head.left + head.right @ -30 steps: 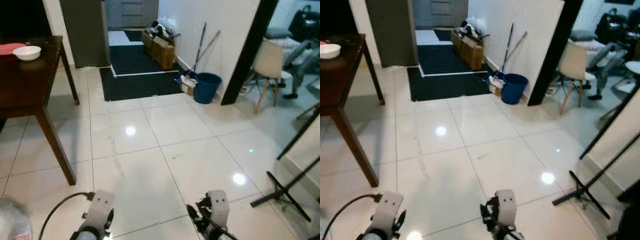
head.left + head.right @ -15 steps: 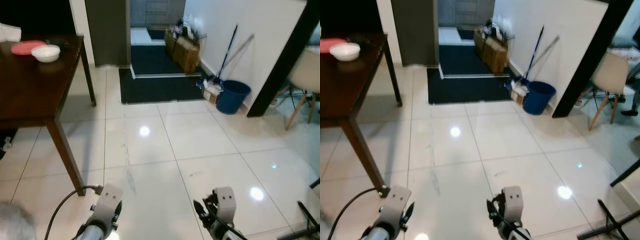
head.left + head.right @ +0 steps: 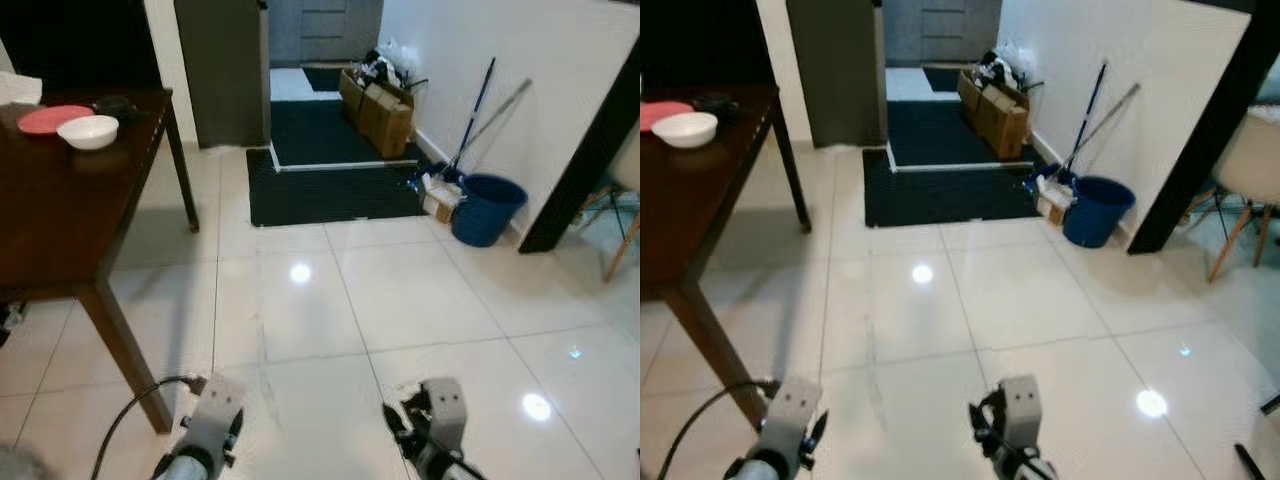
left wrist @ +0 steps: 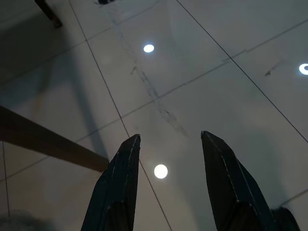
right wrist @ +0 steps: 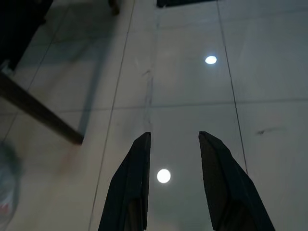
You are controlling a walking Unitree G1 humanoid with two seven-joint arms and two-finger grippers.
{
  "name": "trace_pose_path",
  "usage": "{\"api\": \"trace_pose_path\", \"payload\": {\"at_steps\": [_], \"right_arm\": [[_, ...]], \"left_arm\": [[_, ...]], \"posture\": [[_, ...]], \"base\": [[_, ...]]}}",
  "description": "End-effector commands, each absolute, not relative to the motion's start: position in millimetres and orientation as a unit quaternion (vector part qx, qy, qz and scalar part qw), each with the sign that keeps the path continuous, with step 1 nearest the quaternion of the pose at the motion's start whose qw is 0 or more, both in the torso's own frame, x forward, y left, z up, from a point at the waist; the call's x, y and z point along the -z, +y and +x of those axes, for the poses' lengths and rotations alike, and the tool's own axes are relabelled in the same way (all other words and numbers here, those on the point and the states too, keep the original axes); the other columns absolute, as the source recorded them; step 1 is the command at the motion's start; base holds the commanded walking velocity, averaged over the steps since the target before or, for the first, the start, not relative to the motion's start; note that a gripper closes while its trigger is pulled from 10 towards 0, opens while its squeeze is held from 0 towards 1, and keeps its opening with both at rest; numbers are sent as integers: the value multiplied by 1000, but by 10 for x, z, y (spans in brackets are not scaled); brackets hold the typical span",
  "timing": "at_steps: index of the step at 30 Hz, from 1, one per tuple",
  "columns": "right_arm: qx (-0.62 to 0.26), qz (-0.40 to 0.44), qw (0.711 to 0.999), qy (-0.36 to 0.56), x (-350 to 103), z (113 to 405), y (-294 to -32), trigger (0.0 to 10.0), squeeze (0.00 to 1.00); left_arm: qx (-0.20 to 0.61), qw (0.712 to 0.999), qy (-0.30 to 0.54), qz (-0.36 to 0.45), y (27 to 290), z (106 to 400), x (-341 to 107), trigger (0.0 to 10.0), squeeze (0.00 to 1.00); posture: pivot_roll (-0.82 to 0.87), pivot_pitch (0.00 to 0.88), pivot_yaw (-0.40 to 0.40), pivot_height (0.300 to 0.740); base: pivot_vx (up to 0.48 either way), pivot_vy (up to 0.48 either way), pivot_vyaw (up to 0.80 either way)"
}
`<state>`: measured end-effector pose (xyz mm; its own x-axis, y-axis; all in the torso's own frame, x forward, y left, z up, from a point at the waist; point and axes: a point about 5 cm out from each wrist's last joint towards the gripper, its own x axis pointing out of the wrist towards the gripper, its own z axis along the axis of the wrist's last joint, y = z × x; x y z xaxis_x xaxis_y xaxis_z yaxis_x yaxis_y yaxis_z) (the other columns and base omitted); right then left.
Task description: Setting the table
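**A:** Any labels or writing we can read here? We're not making out any; the brown cardboard boxes [image 3: 378, 103] by the far wall are too small to tell.

**B:** Same. So, room to move: we've got a wide stretch of glossy white tiled floor [image 3: 400, 300] ahead, with ceiling lights reflected in it. The dark brown wooden table [image 3: 60, 200] sits on the left, its near leg just beside our left arm, its corner edge sticking out toward the middle.

**A:** And the table stuff? We see a round white bowl [image 3: 88, 131] touching or just beside a flat pink plate [image 3: 52, 119], both at the table's far end, well apart from us.

**B:** Far side: a black ribbed doormat [image 3: 330, 190] before the doorway, a round blue plastic bucket [image 3: 487, 208] against the white wall on the right, mop handles [image 3: 480, 110] leaning above it.

**A:** Grippers?

**B:** Left gripper [image 4: 168, 183] hangs high over the tiles, black fingers spread, nothing between them. Right gripper [image 5: 172, 183] too: spread apart, pinching nothing.
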<state>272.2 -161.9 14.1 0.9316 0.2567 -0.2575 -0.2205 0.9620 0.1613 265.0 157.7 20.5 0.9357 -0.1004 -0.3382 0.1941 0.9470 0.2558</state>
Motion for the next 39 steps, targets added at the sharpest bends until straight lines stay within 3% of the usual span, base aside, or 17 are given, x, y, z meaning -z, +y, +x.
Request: {"api": "trace_pose_path", "payload": {"at_steps": [1,39], "right_arm": [[-122,72,978,153,-71,2667,-1586,10000,0],[-109,76,980,149,-57,2665,-1599,10000,0]], "left_arm": [[76,970,176,151,1625,2598,-145,10000,0],[106,967,162,164,1585,2673,-178,10000,0]], "posture": [[58,74,42,740],[48,52,75,740]], "base": [[439,0,0],[439,0,0]]}}
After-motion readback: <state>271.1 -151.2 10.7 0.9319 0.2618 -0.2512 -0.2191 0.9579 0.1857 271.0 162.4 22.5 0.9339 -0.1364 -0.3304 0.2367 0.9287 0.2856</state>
